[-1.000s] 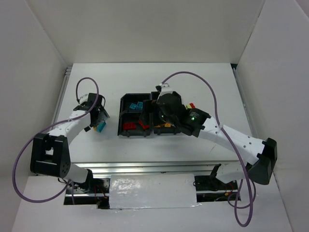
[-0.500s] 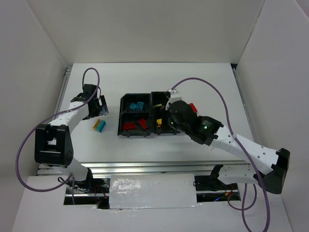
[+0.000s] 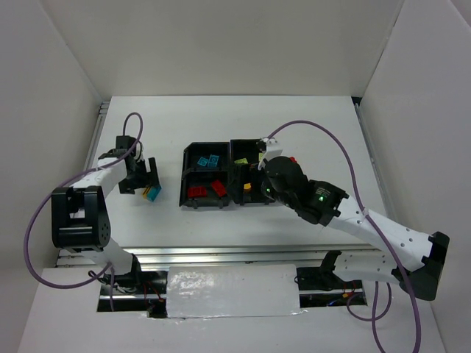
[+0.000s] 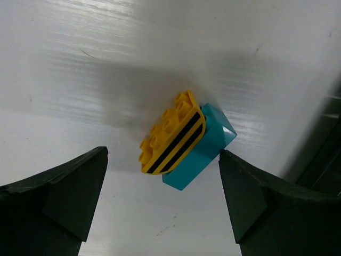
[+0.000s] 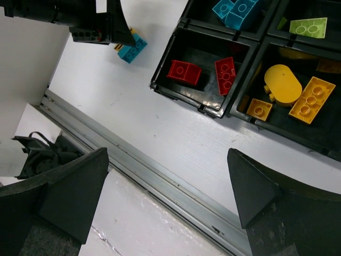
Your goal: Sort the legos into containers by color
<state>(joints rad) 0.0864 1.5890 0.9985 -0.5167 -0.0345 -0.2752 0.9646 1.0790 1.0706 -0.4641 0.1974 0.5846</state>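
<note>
A yellow rounded brick with black stripes (image 4: 171, 140) is stuck to a cyan brick (image 4: 208, 145); the pair lies on the white table left of the tray (image 3: 151, 193). My left gripper (image 4: 162, 213) is open just above it, with the pair ahead of the fingertips and not touched. It also shows in the top view (image 3: 146, 179). The black tray (image 3: 185, 179) holds cyan bricks (image 5: 234, 8), red bricks (image 5: 185, 72), two green bricks (image 5: 308, 26) and yellow bricks (image 5: 282, 85), each colour in its own compartment. My right gripper (image 5: 168, 202) is open and empty, high over the tray's near edge.
The aluminium rail (image 5: 160, 176) marks the table's near edge. A small red piece (image 3: 293, 159) shows just right of the tray, partly hidden by my right arm. White walls enclose the table on three sides.
My left gripper came back from behind the yellow-and-cyan pair to just over it. My right arm pulled back to the right, uncovering the tray's right compartments. The pair has not moved.
</note>
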